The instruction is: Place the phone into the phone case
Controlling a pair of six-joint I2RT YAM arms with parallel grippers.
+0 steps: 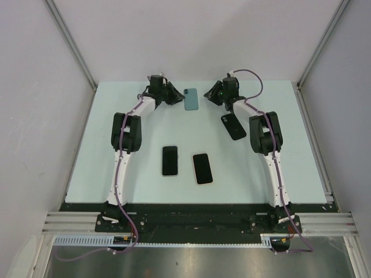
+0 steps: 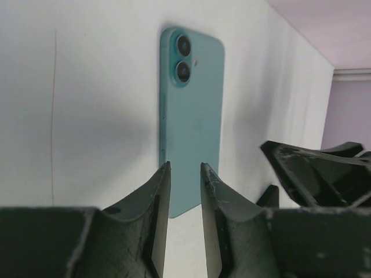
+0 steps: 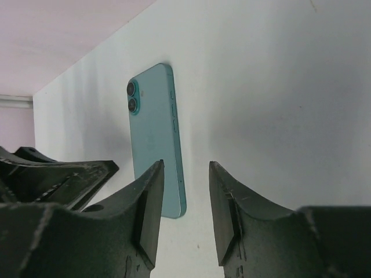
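Teal phone (image 1: 191, 99) lies upper centre (camera side up), between left gripper (image 2: 185, 168) and right gripper (image 3: 186, 165); both jaws parted, neither touching it.

Same build on both: the left arm (image 1: 119, 168) and right arm (image 1: 277, 174) are made up of white tube links broken up by chunky black joints, with black bases (image 1: 115, 218) bolted down at 6 o'clock. A purplish cable (image 1: 246, 72) is strung along each one. A tiny green light (image 1: 222, 91) is seen on the right wrist. The fingers (image 2: 153, 200) are done in rough matte black plastic, wedge-shaped
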